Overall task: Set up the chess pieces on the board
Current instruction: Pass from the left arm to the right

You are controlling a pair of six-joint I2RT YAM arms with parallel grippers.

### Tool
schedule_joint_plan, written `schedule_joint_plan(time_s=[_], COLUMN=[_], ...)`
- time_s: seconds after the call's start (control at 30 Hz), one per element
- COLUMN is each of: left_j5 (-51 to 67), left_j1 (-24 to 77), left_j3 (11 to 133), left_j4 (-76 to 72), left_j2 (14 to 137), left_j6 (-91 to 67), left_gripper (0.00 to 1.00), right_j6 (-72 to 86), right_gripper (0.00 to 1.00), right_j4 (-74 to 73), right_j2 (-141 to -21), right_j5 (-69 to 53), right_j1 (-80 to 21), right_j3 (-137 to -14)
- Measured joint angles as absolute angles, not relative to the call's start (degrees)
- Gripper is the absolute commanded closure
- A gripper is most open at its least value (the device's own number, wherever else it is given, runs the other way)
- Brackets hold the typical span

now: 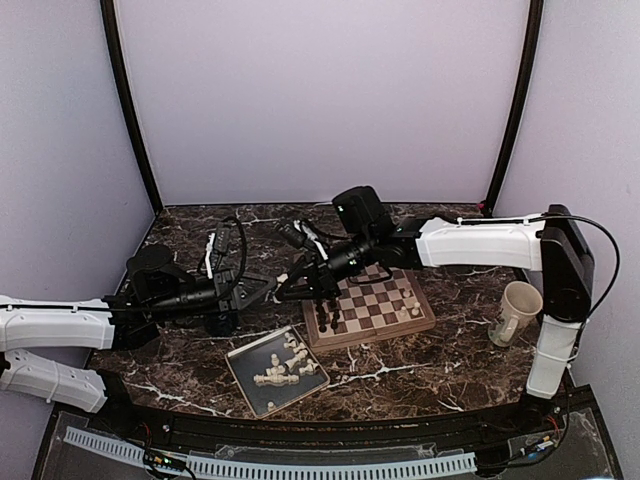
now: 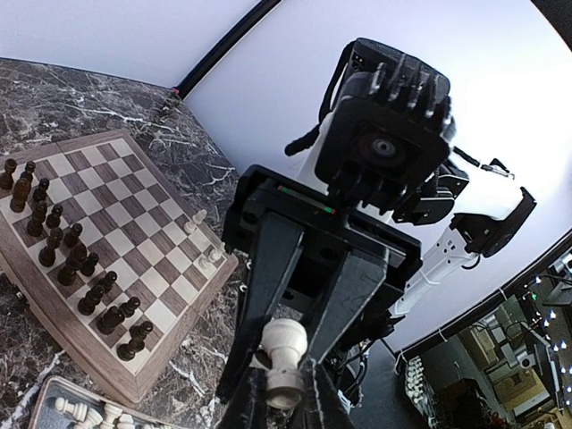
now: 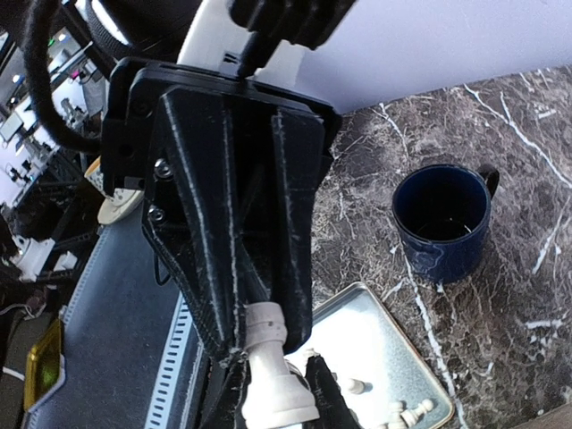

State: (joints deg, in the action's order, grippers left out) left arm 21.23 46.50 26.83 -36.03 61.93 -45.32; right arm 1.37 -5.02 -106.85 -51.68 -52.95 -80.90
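Note:
A cream-white rook [image 2: 284,353] hangs in the air between both grippers, left of the board [image 1: 420,320]. My left gripper [image 2: 286,393] is shut on one end of it. My right gripper [image 3: 277,402] is shut on the same rook [image 3: 273,375], its fingers [image 2: 357,286] reaching in from the opposite side. From above, the two grippers meet tip to tip, left [image 1: 272,288] and right [image 1: 300,284]. Dark pieces [image 1: 325,315] line the board's left side and a few white pieces [image 1: 408,305] stand at its right. More white pieces [image 1: 285,362] lie in the metal tray [image 1: 240,385].
A dark blue mug [image 3: 442,219] stands on the marble table beyond the tray [image 3: 402,349], under the left arm. A cream cup [image 1: 517,312] sits at the right, near the right arm's base. Lilac walls close in the back and sides.

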Motion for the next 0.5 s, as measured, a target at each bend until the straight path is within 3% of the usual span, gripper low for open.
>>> schedule_joint_plan(time_s=[0.3, 0.5], left_j5=[20.27, 18.0], left_j1=[46.81, 46.46], left_j3=[30.22, 43.77], left_j4=[-27.94, -14.48], left_j2=[62.61, 67.48], left_j6=[-41.56, -32.99], left_gripper=[0.97, 0.98], right_j6=[-3.01, -9.06], right_gripper=[0.94, 0.94], right_j4=[-5.78, -13.39], right_j2=[-106.17, -102.52], right_j5=[-50.52, -47.7], right_j1=[-52.82, -50.37], right_j3=[-77.71, -71.09])
